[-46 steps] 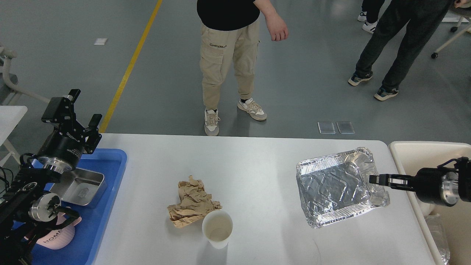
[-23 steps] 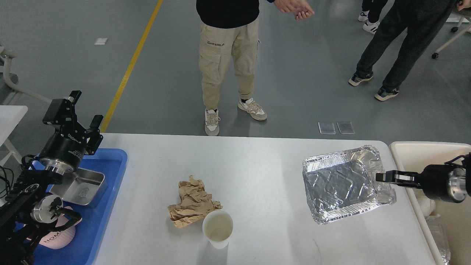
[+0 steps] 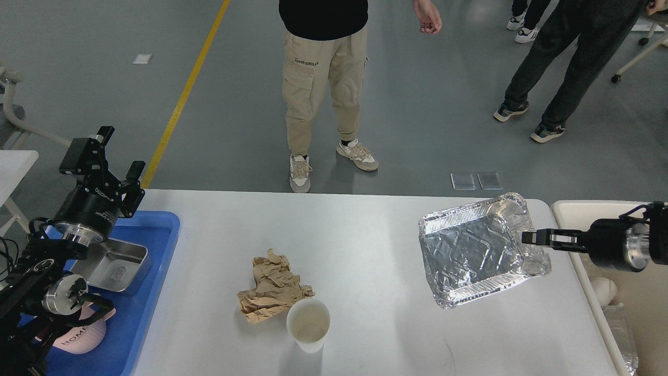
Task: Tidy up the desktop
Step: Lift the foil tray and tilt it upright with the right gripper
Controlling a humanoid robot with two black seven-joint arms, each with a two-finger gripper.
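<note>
The white desktop [image 3: 365, 235] fills the middle of the head view. On it lie a crumpled brown paper [image 3: 274, 287] and, touching its near right side, an upright white paper cup [image 3: 308, 324]. My right gripper [image 3: 532, 237] comes in from the right and is shut on the right rim of a crinkled foil tray [image 3: 469, 256], holding it tilted over the desktop's right end. My left gripper [image 3: 121, 151] is open and empty, raised above the far edge of the blue tray [image 3: 141, 292].
The blue tray at the left holds a metal tin [image 3: 115, 263] and a pink item [image 3: 78, 337]. A beige bin [image 3: 574, 209] stands against the desktop's right edge. People [image 3: 323, 78] stand on the floor beyond the far edge.
My right gripper carried the foil tray to the right, then back left and slightly up. The left arm barely moved. The person behind the desktop moved an arm.
</note>
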